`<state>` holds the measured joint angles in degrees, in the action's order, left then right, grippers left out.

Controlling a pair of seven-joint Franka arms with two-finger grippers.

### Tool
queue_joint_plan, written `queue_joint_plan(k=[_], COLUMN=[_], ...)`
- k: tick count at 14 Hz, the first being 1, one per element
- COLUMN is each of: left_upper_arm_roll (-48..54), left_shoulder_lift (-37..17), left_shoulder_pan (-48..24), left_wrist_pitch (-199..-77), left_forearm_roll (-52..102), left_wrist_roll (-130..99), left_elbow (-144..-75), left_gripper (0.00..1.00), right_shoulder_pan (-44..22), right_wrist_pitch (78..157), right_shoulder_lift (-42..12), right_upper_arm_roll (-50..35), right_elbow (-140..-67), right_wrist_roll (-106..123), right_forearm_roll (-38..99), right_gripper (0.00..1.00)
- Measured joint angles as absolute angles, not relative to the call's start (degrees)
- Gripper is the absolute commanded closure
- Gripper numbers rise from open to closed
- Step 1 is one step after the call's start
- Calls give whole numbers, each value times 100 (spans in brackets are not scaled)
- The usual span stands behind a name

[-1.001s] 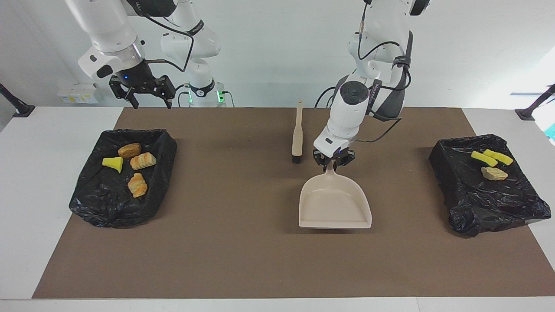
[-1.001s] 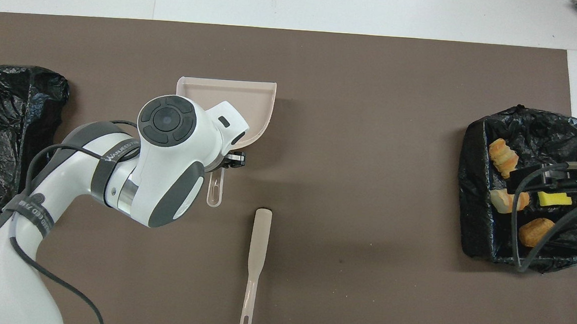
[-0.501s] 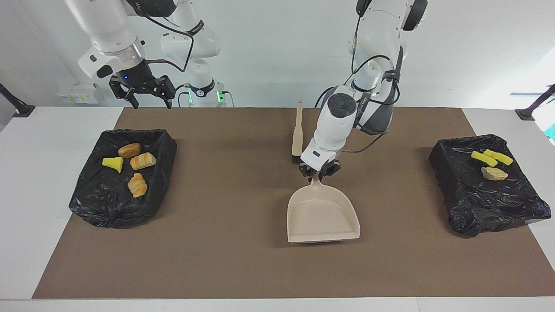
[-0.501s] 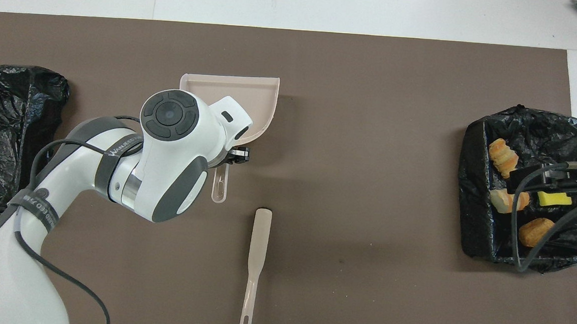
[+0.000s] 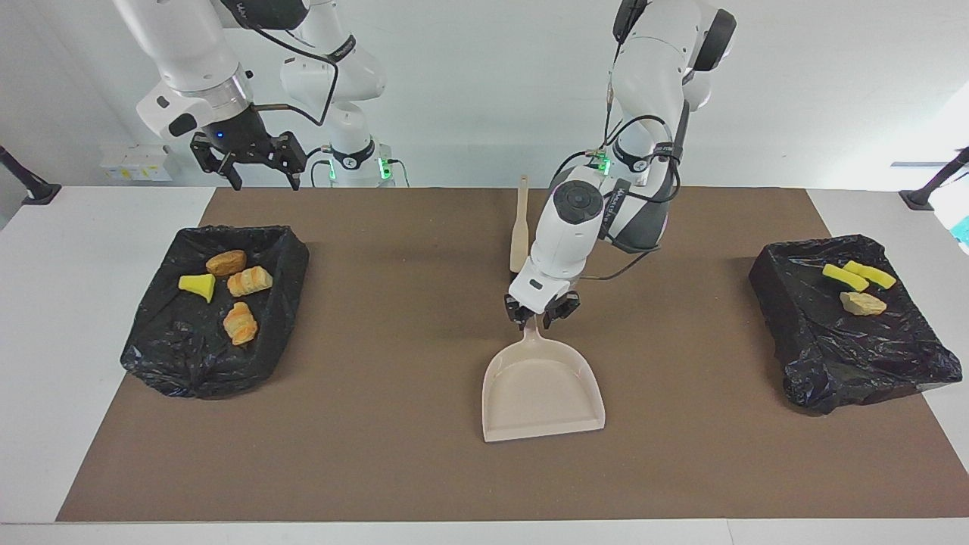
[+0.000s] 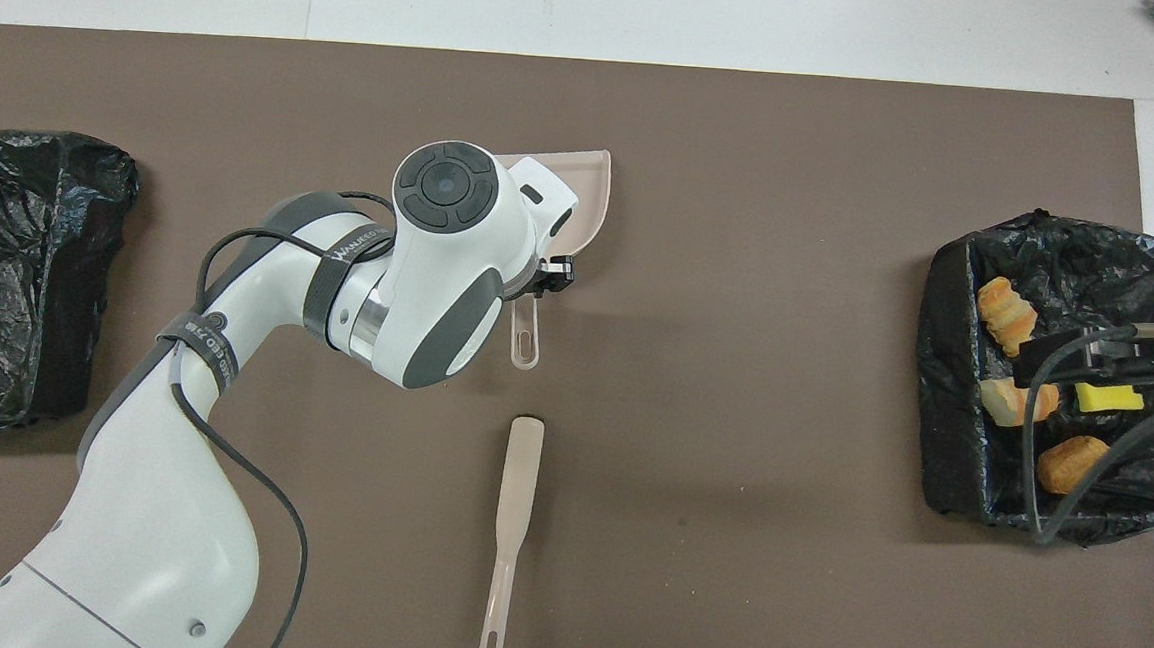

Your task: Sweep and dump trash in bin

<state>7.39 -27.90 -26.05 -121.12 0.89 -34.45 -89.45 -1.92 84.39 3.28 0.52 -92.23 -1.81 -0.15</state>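
While bent low over the mat's middle, left gripper point(image 5: 540, 312) astride dustpan point(image 5: 542, 392) handle, grip unclear; right gripper point(image 5: 256, 163) spread empty above trash point(image 5: 227, 288) in black-lined bin point(image 5: 163, 352).

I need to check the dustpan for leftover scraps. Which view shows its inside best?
The facing view: the dustpan lies fully exposed, its tray bare, the left pincer at its handle. In the overhead view the left arm covers most of the tray; only one corner and the handle show.
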Motion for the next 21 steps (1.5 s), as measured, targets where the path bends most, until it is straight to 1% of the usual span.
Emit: queue_joint_plan(k=[1,3,8,10,13,15,21], left_upper_arm_roll=[731,715,597,578,542,523,471], left_shoulder_lift=[-2790,-2790,-2751,-2557,-1886,-1369,-142], left_shoulder_pan=[-2602,-2600,-2554,-2408,-2179,-1981,-929], left_wrist_pitch=[-12113,-12114,-12092,-12030,-11863,-11423,-10278], left_forearm_roll=[90,90,89,79,-121,-180,-200], left_wrist_roll=[-3445,-3445,-3448,-3446,-3422,-3141,-1493], left_elbow=[-8943,-8942,-8928,-9069,-9562,-9775,-9840], left_gripper=[21,0,0,0,0,0,0], right_shoulder_pan=[-192,-192,-192,-192,-192,-192,-192], right_wrist_pitch=[8439,8439,8439,8439,8439,8439,8439], right_shoulder_lift=[328,328,328,328,328,328,328], right_upper_arm_roll=[52,52,52,52,52,52,52], right_elbow=[-9223,-9223,-9223,-9223,-9223,-9223,-9223], right_wrist_roll=[-181,-181,-181,-181,-181,-181,-181], right_forearm_roll=[-15,-15,-15,-15,-15,-15,-15], right_gripper=[0,0,0,0,0,0,0])
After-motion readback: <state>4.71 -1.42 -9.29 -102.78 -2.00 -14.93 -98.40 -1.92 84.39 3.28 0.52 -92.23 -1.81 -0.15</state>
